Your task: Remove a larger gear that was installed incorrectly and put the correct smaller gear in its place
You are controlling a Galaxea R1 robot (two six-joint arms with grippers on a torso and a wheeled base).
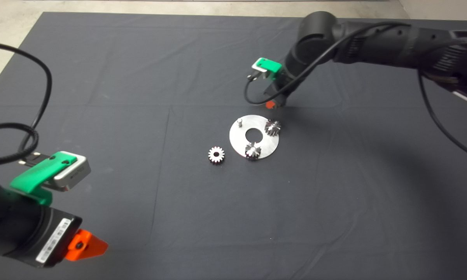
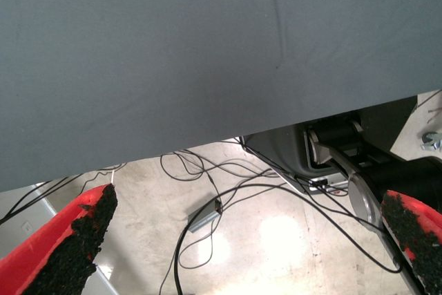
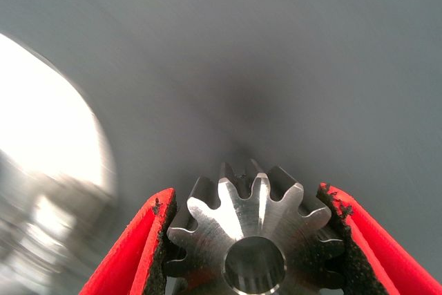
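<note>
Beyond the round plate (image 1: 244, 145), the right gripper (image 3: 253, 240) clamps the larger gear (image 3: 254, 236) between both pads, freeing its peg (image 1: 240, 123) for the smaller gear (image 1: 216, 154) (lying just beside the plate); the left gripper (image 2: 235, 246) waits spread, empty.

A dark grey mat (image 1: 101, 77) is covering the tabletop, pale concrete floor (image 1: 7, 23) is showing beyond its far edge and corners, and black cables (image 2: 228, 191) are trailing across that floor.

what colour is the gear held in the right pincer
Silver steel with bright glinting teeth: the larger gear in the right pincer, clearest in the right wrist view.
</note>
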